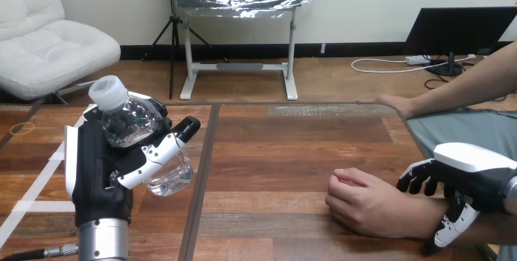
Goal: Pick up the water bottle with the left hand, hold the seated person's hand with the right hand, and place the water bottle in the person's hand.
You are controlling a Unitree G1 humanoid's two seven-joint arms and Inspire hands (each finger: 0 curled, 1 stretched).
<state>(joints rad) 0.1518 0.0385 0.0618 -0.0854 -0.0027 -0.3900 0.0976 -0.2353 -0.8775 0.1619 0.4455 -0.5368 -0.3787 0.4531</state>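
left hand (97, 163) at lower left has its fingers wrapped round the water bottle (131, 124), tilted up off the tabletop (274, 151). right hand (466, 172), lower right, curls round the person's wrist (422, 215). the person's hand (360, 203) is fisted tho, so the bottle could easily bounce off and drop.

The left hand (97, 169) is mostly black on the palm side, with white shells along the edge and a white, black-tipped thumb (155, 151), on a ribbed silver forearm (103, 241). The right hand (466, 166) has a smooth white back shell and black fingers (417, 178).
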